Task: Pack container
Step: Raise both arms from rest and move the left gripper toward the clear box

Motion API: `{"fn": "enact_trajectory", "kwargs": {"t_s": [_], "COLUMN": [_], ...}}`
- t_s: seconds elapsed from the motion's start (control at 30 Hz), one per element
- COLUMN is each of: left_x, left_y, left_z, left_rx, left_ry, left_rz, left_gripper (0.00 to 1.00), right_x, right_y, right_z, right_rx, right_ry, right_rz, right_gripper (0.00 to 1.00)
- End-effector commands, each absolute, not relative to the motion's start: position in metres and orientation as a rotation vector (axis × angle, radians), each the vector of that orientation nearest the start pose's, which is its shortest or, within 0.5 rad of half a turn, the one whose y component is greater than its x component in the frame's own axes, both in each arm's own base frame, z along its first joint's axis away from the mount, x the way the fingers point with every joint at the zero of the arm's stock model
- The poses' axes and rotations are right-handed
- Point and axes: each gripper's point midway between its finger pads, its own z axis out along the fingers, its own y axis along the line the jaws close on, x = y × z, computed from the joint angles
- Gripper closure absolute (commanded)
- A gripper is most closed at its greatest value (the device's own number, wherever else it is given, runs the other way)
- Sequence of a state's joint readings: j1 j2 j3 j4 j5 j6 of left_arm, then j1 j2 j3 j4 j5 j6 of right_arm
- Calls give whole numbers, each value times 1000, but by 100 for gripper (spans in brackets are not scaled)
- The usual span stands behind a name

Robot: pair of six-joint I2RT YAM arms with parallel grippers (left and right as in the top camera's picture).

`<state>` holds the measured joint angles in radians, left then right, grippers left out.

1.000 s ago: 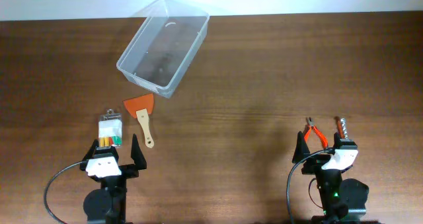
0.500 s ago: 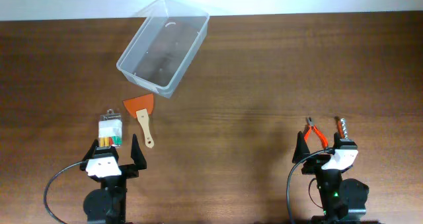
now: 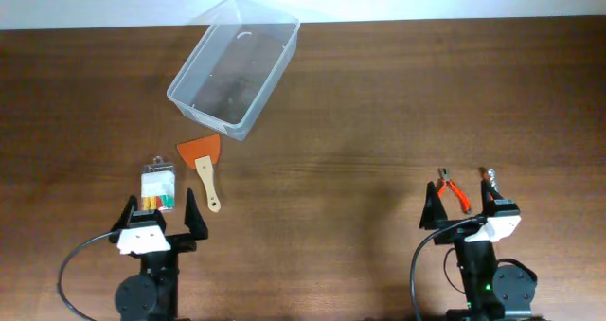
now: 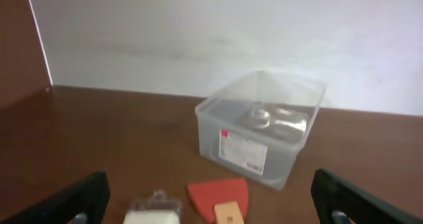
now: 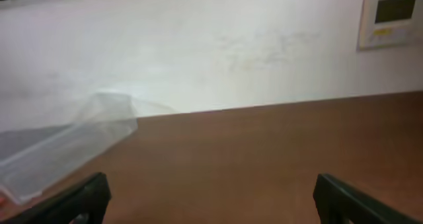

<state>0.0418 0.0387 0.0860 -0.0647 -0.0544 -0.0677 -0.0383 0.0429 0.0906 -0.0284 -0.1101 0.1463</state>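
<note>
The clear container [image 3: 204, 115] lies at an angle at the table's far left, with nothing inside that I can see. In front of it lie an orange scraper [image 3: 201, 160] with a wooden handle and a small clear pack [image 3: 159, 187]. My left gripper [image 3: 161, 212] is open above the table, on the near side of the pack. Its wrist view shows the container [image 4: 244, 151], the scraper [image 4: 218, 196] and the pack [image 4: 155, 212] ahead of the open left gripper [image 4: 213, 207]. My right gripper [image 3: 459, 205] is open above the table, on the near side of orange-handled pliers [image 3: 453, 190] and a corkscrew-like tool [image 3: 490, 181].
The right wrist view looks over bare brown table between the open right gripper [image 5: 211, 204], with the container [image 5: 66, 148] at far left and a white wall behind. A wall panel [image 5: 393, 12] hangs at upper right.
Both arms have risen a little. The tool beside the pliers is still partly hidden by the right fingers. Nothing on the table has moved.
</note>
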Motion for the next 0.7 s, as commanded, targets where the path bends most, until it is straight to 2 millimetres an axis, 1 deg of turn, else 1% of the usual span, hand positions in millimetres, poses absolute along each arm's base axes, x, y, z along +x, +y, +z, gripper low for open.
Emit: {"fn": "enact_trajectory", "kwargs": {"t_s": [0.0, 0.03, 0.13, 0.17, 0.23, 0.3, 0.37, 0.4, 0.43, 0.5, 0.57, 0.63, 0.67], "left_x": [240, 242, 257, 267, 286, 308, 329, 349, 357, 371, 383, 390, 393], "left_y": [19, 19, 19, 20, 18, 16, 15, 14, 14, 14, 15, 15, 15], "left_z": [250, 261, 295, 310, 337, 364, 388, 411, 421, 436, 443, 439, 433], "left_rx": [-108, -109, -109, -111, -99, -89, -74, -23, -4, 22, 38, 40, 41], "left_ry": [1512, 1515, 1551, 1581, 1643, 1722, 1788, 1849, 1879, 1933, 1997, 2060, 2099], "left_rz": [28, 28, 29, 29, 16, 2, 1, 25, 33, 50, 58, 53, 48], "left_gripper": [1, 1, 1, 1, 1, 1, 1, 1, 1, 1, 1, 1, 1], "right_x": [246, 248, 266, 279, 301, 327, 350, 378, 388, 410, 426, 437, 442], "right_y": [13, 12, 12, 13, 14, 14, 14, 20, 24, 31, 32, 31, 31], "right_z": [234, 241, 269, 285, 308, 332, 351, 368, 374, 382, 383, 376, 371], "right_rx": [49, 52, 54, 51, 48, 58, 67, 35, 10, -14, -4, 12, 21], "right_ry": [1542, 1550, 1596, 1616, 1661, 1756, 1842, 1944, 1983, 2085, 2178, 2263, 2304], "right_rz": [193, 191, 191, 197, 207, 215, 222, 250, 268, 314, 335, 344, 348], "right_gripper": [1, 1, 1, 1, 1, 1, 1, 1, 1, 1, 1, 1, 1]}}
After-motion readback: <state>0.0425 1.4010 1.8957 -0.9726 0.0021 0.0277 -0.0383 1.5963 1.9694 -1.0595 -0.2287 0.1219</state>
